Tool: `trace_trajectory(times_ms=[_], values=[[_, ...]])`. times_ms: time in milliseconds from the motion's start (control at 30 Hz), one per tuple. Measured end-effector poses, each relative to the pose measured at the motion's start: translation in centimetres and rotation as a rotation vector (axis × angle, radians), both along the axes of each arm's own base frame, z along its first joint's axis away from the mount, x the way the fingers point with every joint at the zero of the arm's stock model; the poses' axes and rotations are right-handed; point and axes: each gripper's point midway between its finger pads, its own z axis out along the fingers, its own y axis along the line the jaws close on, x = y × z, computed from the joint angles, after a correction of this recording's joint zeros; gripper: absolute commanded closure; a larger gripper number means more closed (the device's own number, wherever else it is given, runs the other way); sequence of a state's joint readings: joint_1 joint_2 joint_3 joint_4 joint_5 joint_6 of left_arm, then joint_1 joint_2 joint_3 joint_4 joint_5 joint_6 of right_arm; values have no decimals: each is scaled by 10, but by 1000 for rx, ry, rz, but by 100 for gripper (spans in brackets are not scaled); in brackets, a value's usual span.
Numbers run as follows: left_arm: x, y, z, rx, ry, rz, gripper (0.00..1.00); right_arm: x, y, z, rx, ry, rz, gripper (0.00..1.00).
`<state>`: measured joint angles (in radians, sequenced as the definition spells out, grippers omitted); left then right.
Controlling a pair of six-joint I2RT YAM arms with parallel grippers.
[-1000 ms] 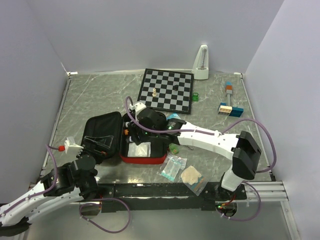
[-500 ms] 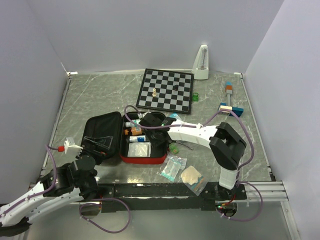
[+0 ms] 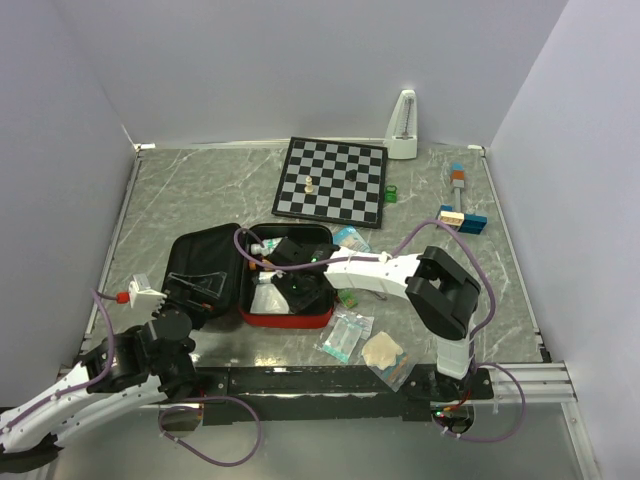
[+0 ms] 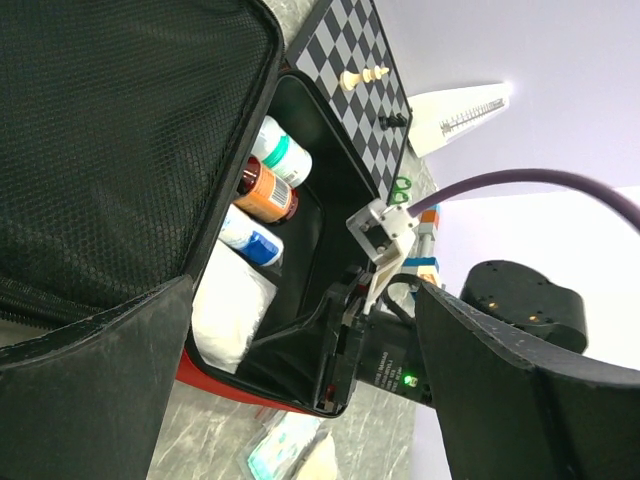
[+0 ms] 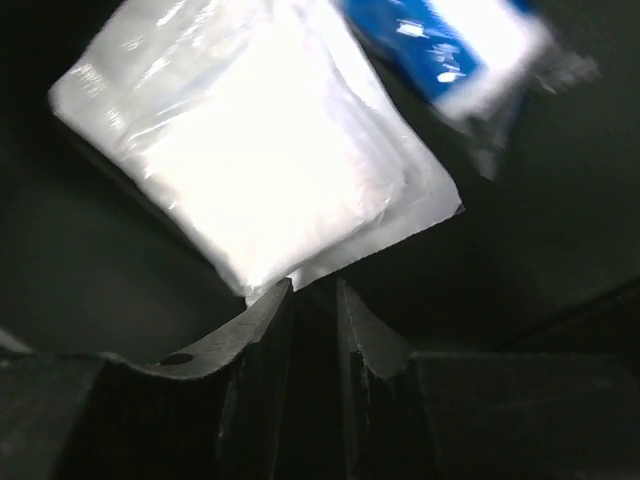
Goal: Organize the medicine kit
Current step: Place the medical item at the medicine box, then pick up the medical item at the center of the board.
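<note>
The medicine kit (image 3: 288,320) lies open, a red tray with black lining and a mesh lid (image 3: 205,262) folded out to the left. Inside it the left wrist view shows a green-banded white bottle (image 4: 278,150), an orange bottle (image 4: 265,195), a blue-and-white tube (image 4: 250,240) and a white packet (image 4: 230,310). My right gripper (image 3: 290,287) reaches down into the tray. Its jaws stand a narrow gap apart (image 5: 313,290), with the tips at the edge of the white packet (image 5: 250,150) and nothing seen between them. My left gripper (image 4: 300,390) hovers wide open at the lid's near corner (image 3: 188,303).
Loose packets (image 3: 347,335) (image 3: 385,352) lie on the table in front of the kit, with a small green item (image 3: 349,297) and a teal packet (image 3: 350,238) at its right side. Behind stand the chessboard (image 3: 332,180), a white metronome (image 3: 403,125) and coloured blocks (image 3: 460,215).
My right arm has swung in and lowered its gripper from the kit's back edge into the tray, and its jaws have narrowed. The left arm has stayed still.
</note>
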<state>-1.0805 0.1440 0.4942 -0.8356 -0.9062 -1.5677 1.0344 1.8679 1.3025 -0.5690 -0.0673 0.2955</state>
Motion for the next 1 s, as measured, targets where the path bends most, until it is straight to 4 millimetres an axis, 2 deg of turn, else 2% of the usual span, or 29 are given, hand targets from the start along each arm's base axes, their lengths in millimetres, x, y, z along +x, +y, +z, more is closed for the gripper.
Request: trace_trajectory(times_ms=[167,267,367,433,500,600,633,667,733,767,800,833,900,1000], values=[[0,0,-1,4,3,0,3,-4,18,6,83,26,31,61],[0,0,-1,1,4,1,3,-4,23,9,110,24,42,53],[0,-1,-1,-2,5,1,3,-4,20,19,133,-3,45,40],[0,-1,-1,-3,5,0,3,-5,12,33,150,-34,43,32],[0,-1,-1,-3,5,0,3,-4,3,57,179,-85,35,27],[0,-1,-1,-3,5,-1,3,5,-7,117,285,-207,2,25],[0,-1,-1,-3,5,-1,3,8,-14,144,334,-263,-21,25],[0,-1,-1,-3,5,-1,3,12,-19,156,355,-292,-41,25],[0,-1,-1,-3,5,-1,3,28,-41,187,408,-360,-128,27],[0,-1,0,-4,4,-1,3,39,-55,193,417,-385,-186,28],[0,-1,0,-4,5,-1,3,49,-68,192,409,-398,-239,28],[0,-1,0,-5,5,-1,3,58,-85,183,382,-400,-299,28],[0,-2,-1,-6,7,-6,3,66,-115,150,292,-375,-398,28],[-1,-3,-1,-6,8,-9,4,44,-134,81,161,-253,-425,26]])
